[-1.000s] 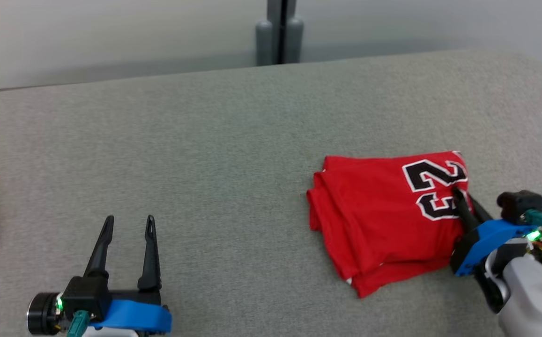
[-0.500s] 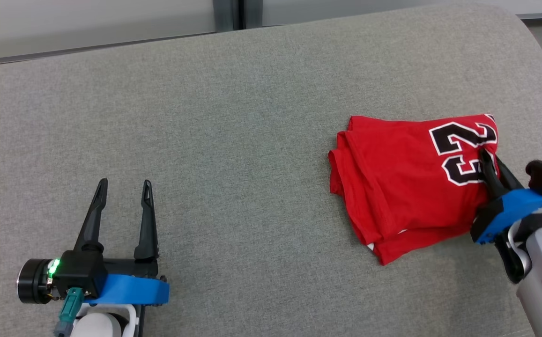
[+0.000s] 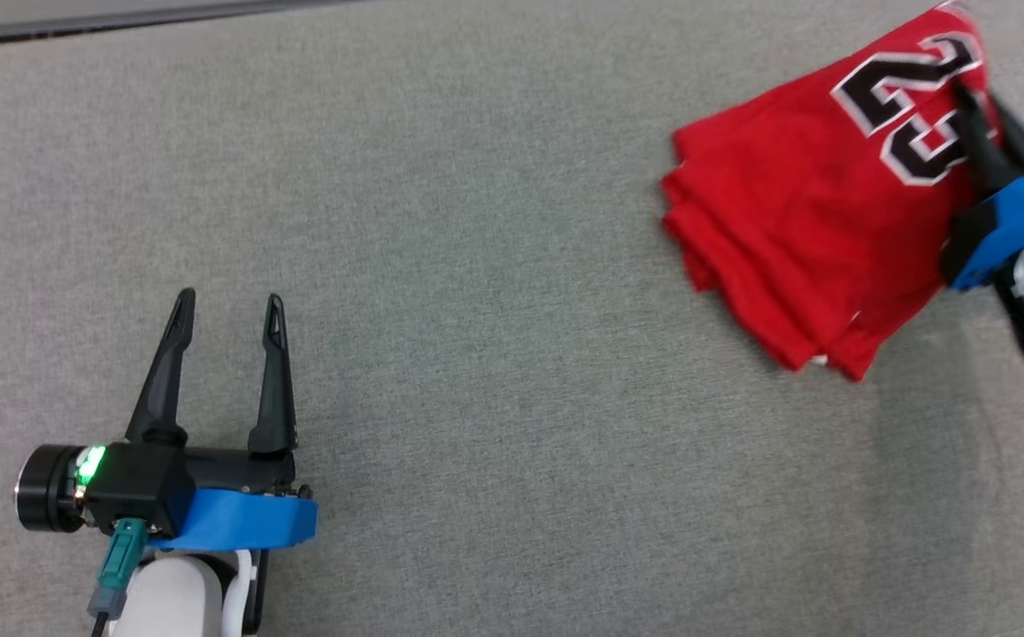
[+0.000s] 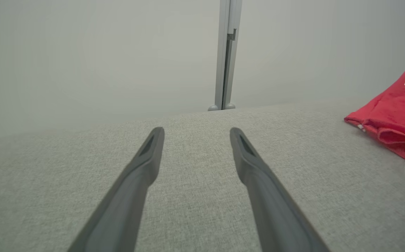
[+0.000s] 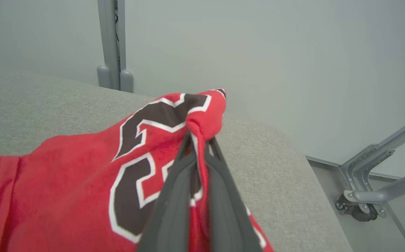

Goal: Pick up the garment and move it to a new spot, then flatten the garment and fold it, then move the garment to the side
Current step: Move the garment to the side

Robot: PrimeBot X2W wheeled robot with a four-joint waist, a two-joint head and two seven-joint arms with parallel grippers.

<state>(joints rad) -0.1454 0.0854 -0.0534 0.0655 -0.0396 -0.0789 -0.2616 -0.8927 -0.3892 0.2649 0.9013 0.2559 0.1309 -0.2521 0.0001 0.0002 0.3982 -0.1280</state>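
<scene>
My right gripper (image 3: pixel 979 104) pinches the folded red jersey (image 3: pixel 786 203) at its three-o'clock edge, while my left gripper (image 3: pixel 227 305) stands spread and empty. Folding looks done; the move aside remains.

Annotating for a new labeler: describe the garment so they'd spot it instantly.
Start at the grey fabric surface; look to its right end. A folded red jersey is there, pinched by the right tool. Its dark, white-edged numerals mark it out.
</scene>
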